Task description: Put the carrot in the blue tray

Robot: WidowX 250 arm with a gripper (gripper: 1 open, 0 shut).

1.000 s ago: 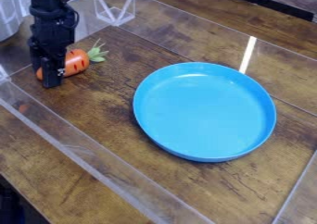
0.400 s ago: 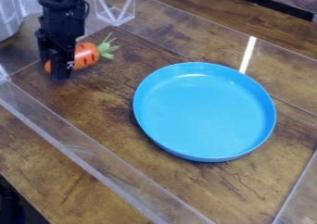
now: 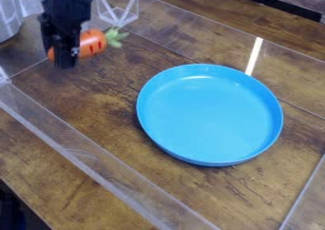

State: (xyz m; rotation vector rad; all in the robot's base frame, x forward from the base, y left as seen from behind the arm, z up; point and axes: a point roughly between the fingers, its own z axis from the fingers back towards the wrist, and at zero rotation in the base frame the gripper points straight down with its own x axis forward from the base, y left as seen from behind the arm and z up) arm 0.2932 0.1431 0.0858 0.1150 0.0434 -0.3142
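Observation:
The carrot is a small orange toy with a light green stub pointing right. It hangs above the wooden table at the upper left, clamped in my black gripper, which points straight down and is shut on its leafless end. The blue tray is a wide round dish with a low rim, lying flat right of centre and well to the lower right of the carrot. Nothing lies in it.
A clear plastic wall runs diagonally across the lower left of the table. A clear plastic piece stands behind the gripper at the top. A strip of glare marks another clear panel beyond the tray.
My gripper has risen with the carrot in it and drifted slightly right. The carrot has left the tabletop. The tray has not moved.

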